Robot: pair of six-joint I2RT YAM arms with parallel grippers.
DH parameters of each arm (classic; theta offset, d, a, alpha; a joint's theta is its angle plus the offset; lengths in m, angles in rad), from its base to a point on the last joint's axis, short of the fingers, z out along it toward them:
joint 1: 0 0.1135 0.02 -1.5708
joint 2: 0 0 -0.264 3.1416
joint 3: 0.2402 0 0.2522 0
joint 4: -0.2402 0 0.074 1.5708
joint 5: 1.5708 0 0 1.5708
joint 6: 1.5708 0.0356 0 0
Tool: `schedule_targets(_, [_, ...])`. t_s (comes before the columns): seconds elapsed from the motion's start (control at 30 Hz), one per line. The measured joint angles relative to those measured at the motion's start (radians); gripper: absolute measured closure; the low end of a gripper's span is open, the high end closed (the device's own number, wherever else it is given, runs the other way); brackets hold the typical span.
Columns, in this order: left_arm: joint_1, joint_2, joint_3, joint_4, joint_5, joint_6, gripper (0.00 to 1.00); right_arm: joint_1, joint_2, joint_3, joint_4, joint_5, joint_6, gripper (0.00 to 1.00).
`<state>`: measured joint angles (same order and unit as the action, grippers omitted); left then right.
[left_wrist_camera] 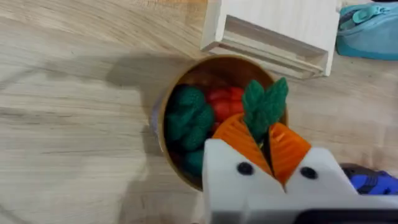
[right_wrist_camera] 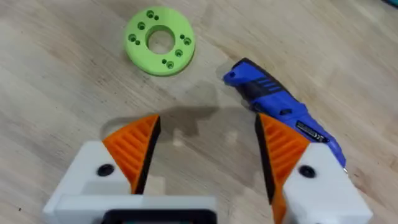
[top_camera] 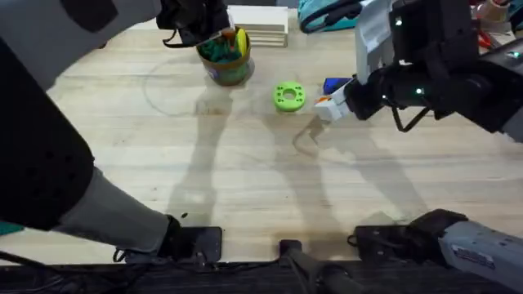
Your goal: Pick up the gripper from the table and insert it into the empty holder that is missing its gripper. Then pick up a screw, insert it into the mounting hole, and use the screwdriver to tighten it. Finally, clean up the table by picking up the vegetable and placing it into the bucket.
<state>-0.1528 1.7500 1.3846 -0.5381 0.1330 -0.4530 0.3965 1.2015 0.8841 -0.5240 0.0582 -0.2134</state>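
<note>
Vegetable (left_wrist_camera: 264,106), a dark-green leafy toy, is pinched between the orange ribbed pads (left_wrist_camera: 239,138) of the left gripper (left_wrist_camera: 268,140), which is closed on it directly above the open mouth of the bucket (left_wrist_camera: 163,134). Inside that round olive-brown tub lie a dark-green piece and a red piece of toy produce, and from overhead the left gripper (top_camera: 214,34) sits right over the bucket (top_camera: 227,72), with yellow showing at its rim. Just behind the bucket stands a pale wooden box (left_wrist_camera: 273,34). Off to the bucket's right on the wooden table (top_camera: 163,163) lies the lime-green ring-shaped disc (top_camera: 288,96), and beyond that the right gripper (top_camera: 327,106) hangs low over the boards. Its fingers are spread wide apart and hold nothing. The blue screwdriver (right_wrist_camera: 283,109) lies on the table beside one orange pad of the right gripper (right_wrist_camera: 208,155), its end pointing toward the green disc (right_wrist_camera: 160,42).
</note>
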Motion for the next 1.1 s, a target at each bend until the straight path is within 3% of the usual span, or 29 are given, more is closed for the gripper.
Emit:
schedule_targets(0.03, [0.000, 0.000, 0.000, 0.000, -0.001, 0.000, 0.976, 0.000, 0.000, 0.000, 0.000, 0.000, 0.000, 0.106])
schedule_targets(0.07, [0.000, -0.002, 0.000, 0.000, -0.003, 0.001, 0.900, 0.000, 0.000, 0.000, 0.000, 0.000, 0.000, 0.105])
schedule_targets(0.17, [0.000, -0.006, 0.000, 0.000, -0.003, 0.000, 0.473, 0.000, 0.000, 0.000, 0.000, 0.000, 0.000, 0.105])
schedule_targets(0.27, [0.000, -0.006, 0.000, 0.000, -0.001, 0.007, 0.114, 0.000, 0.000, 0.000, 0.003, 0.000, 0.000, 0.105])
schedule_targets(0.3, [0.000, -0.006, 0.000, 0.000, 0.003, 0.013, 0.044, 0.000, 0.000, 0.000, 0.006, 0.000, 0.001, 0.105])
schedule_targets(0.57, [-0.007, -0.129, 0.019, -0.073, 0.037, 0.196, 0.014, -0.006, -0.058, 0.082, -0.135, 0.000, 0.039, 0.105])
schedule_targets(0.83, [-0.098, -0.470, 0.067, -0.413, 0.054, 0.460, 0.014, -0.065, -0.180, 0.317, -0.347, 0.000, 0.109, 0.105])
schedule_targets(1.1, [-0.114, -0.652, 0.069, -0.682, 0.056, 0.537, 0.014, -0.072, -0.323, 0.332, -0.394, 0.000, 0.125, 0.105])
